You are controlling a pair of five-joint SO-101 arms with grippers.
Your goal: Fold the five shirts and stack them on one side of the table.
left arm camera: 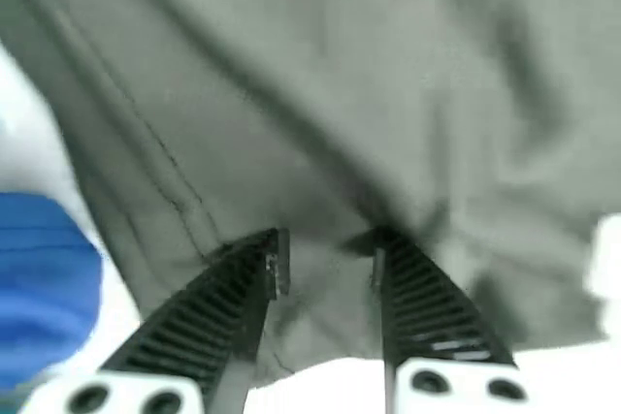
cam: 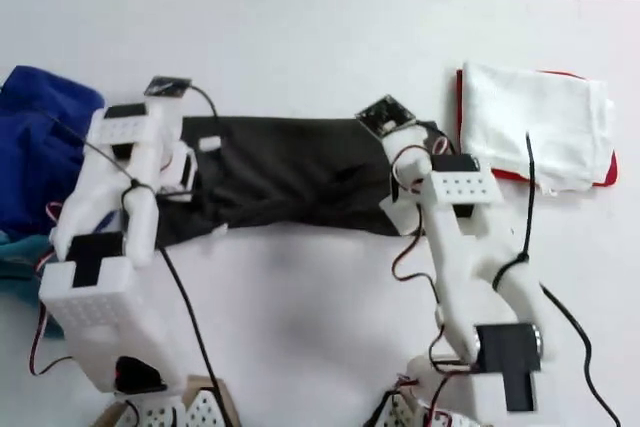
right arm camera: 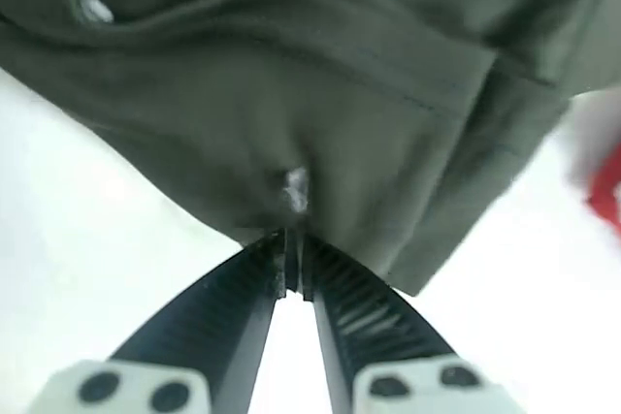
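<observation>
Right gripper (right arm camera: 294, 264) first: its fingers are pressed together on the near hem of the grey shirt (right arm camera: 291, 94), and the cloth puckers just above the tips, so read it as a pinch. Left gripper (left arm camera: 325, 264) is spread, tips down on the shirt's other end with loose cloth lying between them, nothing clamped. From above, the grey shirt (cam: 290, 172) lies as a band across the middle of the table (cam: 320, 37), long axis running from one arm to the other, each gripper at its own end. It is rumpled, creased along its length, and narrower at the right end. You hold one end only; my judgement is that the next move needs the left side closed on cloth before any lift, or the shirt will drag skewed. Beyond the right arm, a folded white shirt (cam: 535, 127) sits on a red shirt (cam: 607, 175), just beside the grey one's right end. A blue shirt (cam: 35, 147) lies heaped at the left edge.
</observation>
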